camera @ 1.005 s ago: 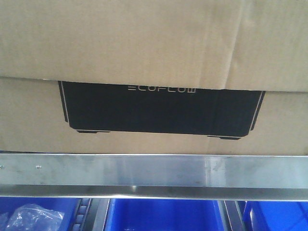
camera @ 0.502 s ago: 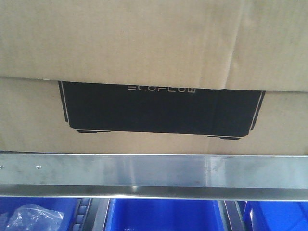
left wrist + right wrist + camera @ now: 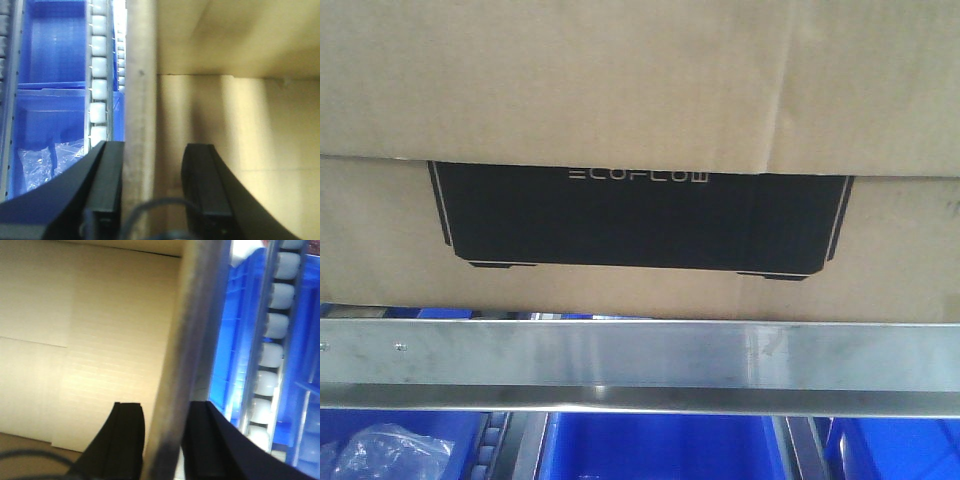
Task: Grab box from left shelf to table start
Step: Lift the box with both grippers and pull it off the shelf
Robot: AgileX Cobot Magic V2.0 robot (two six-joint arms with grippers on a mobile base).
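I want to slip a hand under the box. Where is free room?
Free: a thin gap between box and rail, toward the left; the visible part of the middle bin below the rail. Crowded: the left bin holds a bag; left claw and right claw straddle the box walls.

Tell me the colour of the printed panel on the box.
Black panel with thin pale outline and lettering, on the brown box; best in the front-facing view.

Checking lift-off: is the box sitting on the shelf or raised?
Raised, at least on its left: in the front view, blue shows between the box and the shelf rail.
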